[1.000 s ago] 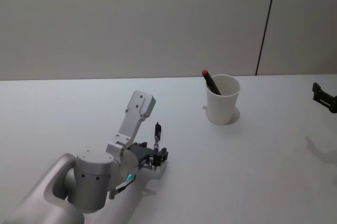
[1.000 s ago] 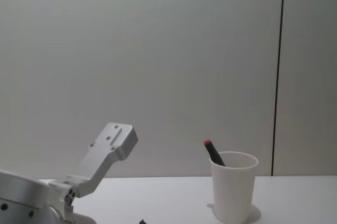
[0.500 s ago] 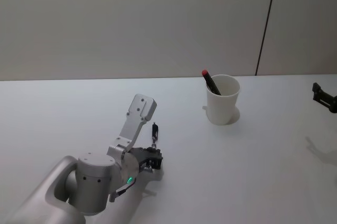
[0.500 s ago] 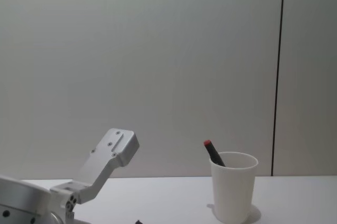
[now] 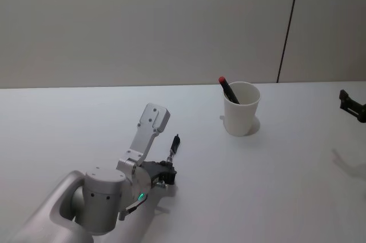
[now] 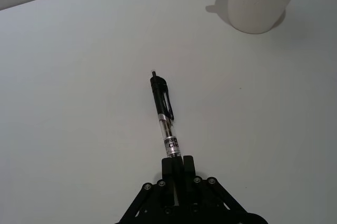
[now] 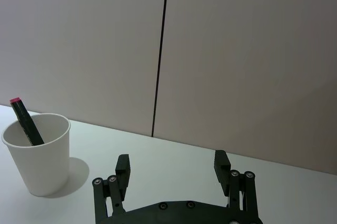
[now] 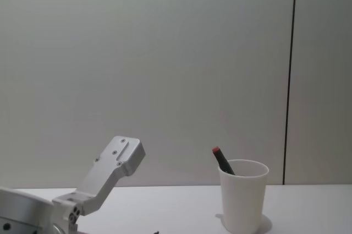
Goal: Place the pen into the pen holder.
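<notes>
Left pincer (image 5: 166, 172) low over the white surface (image 5: 274, 186), near side, left of centre; fingers together, clamped on the back end of the pen (image 5: 173, 147). In the left wrist view the pen (image 6: 164, 116) juts straight out of the pincer (image 6: 178, 167), clear barrel nearest the fingers, black clip section beyond. Cannot tell whether the pen rests on the surface or is just above it. Cup (image 5: 241, 111) upright, farther back and to the right, well apart from the pen. A dark marker (image 5: 227, 90) with a red cap leans inside the cup against its left rim. Right pincer (image 7: 171, 159) at the right edge above the surface, fingers apart, holding nothing, well clear of the cup (image 7: 37, 153).
</notes>
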